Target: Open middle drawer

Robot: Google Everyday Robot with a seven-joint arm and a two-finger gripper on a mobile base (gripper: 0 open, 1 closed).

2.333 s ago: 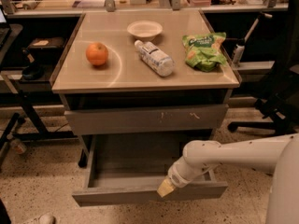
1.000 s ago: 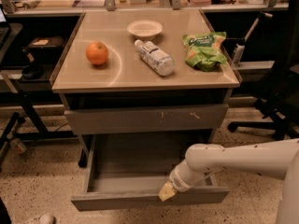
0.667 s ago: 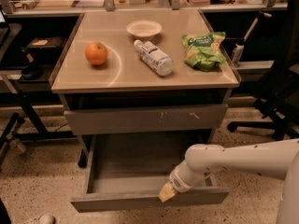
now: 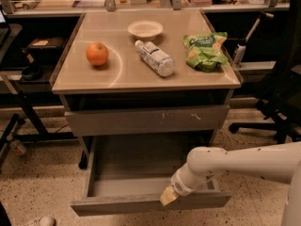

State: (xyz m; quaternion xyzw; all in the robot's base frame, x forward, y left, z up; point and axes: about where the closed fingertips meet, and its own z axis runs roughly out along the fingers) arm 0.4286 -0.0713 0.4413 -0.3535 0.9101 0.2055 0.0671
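Camera view: the one view, looking down on the cabinet front and my arm, which comes in from the right.
My hand: low at the cabinet, its yellowish tip at the top edge of a drawer's front panel, right of the panel's middle.
Hand's state: I cannot tell whether it is spread or pressed together.
Middle drawer: stands far open, its shallow grey tray just behind and left of my hand, its front panel right under it.
Scratched drawer front: above and behind my hand, out only slightly.
Tabletop: higher, well behind my hand.
Orange fruit: far left on it.
Plastic bottle: lying on its side, roughly straight behind my hand.
White bowl: beyond the bottle.
Green bag: behind, to the right.
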